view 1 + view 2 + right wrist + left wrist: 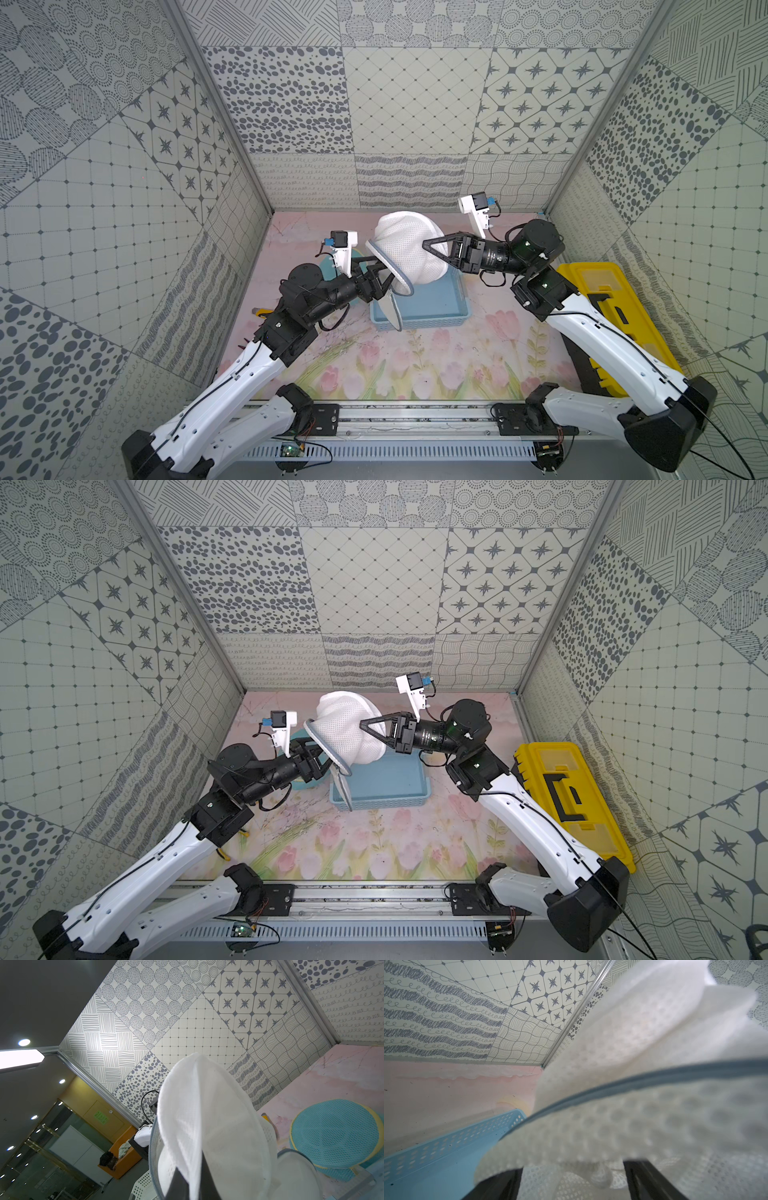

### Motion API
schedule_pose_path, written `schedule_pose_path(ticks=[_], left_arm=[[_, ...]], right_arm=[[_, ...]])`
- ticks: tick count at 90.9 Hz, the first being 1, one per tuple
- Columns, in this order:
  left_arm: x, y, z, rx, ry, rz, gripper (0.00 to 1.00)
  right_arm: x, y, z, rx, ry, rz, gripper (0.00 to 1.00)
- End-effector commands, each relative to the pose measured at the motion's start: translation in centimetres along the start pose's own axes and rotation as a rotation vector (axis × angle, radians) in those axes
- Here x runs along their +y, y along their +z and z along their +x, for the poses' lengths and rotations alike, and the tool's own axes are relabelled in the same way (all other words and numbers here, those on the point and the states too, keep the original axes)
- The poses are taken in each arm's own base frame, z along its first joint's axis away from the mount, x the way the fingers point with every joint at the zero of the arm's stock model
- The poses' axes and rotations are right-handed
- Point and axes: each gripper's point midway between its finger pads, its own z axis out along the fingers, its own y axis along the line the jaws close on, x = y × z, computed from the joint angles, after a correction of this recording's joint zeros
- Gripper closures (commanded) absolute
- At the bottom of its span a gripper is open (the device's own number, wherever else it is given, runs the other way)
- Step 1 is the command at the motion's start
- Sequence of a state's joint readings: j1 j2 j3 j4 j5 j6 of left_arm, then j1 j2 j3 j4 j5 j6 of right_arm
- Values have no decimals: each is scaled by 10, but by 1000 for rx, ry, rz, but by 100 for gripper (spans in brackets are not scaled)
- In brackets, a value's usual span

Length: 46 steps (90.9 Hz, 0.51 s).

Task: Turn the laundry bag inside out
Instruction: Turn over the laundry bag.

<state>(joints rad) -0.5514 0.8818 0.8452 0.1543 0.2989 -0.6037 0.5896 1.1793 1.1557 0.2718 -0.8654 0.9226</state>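
Observation:
The laundry bag (409, 245) (345, 725) is white mesh with a grey-blue zip rim, and it hangs bunched above a blue basket. My right gripper (424, 244) (362, 722) is shut on a fold of the bag's white fabric; in the right wrist view the fold (218, 1126) rises from between the pinched jaws of this gripper (193, 1180). My left gripper (384, 269) (322, 750) is at the bag's rim on the left side. In the left wrist view the left gripper (571, 1184) is open, its dark fingers (645, 1180) wide apart, with loose mesh (633, 1053) draped over and between them.
Under the bag stands the blue perforated basket (432, 307) (386, 783) (436, 1153). A yellow toolbox (615, 316) (573, 796) lies along the right wall. A teal mesh bag (336, 1132) (297, 785) lies behind the left arm. Patterned walls close in three sides.

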Motion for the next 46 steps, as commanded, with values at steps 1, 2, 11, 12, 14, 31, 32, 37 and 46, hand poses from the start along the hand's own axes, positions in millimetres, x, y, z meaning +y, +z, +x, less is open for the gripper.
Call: schedule_pose_path(ticks=[1,2,11,12,14,31,32,37,46], left_arm=[[-31,3,-22,-62,-32,222,17],[-31,4,-22,-62,-35,227,17],[-40,4,-26,-74,-54,302,16],[-40,4,-26,-76,-54,310,16],[-42,5,-27,-76,-55,323,16],[-50,7,-26,-56,-94,385,34],[-50,6,-26,-55,-95,385,36],[-50,4,-26,-59,-98,382,41],[-48,1,-25,-60,-103,361,46]], right_arm=[[27,-2,-11,-37,-44,-109,100],[26,-2,-12,-38,-41,-110,100],[24,0,-11,-42,-22,-117,100],[23,0,-11,-41,-19,-118,100],[21,1,-11,-42,-15,-117,100],[-12,5,-1,-50,54,-50,100],[-14,5,-1,-53,58,-44,100],[-24,7,3,-54,73,-22,100],[-44,6,8,-67,110,33,100]])
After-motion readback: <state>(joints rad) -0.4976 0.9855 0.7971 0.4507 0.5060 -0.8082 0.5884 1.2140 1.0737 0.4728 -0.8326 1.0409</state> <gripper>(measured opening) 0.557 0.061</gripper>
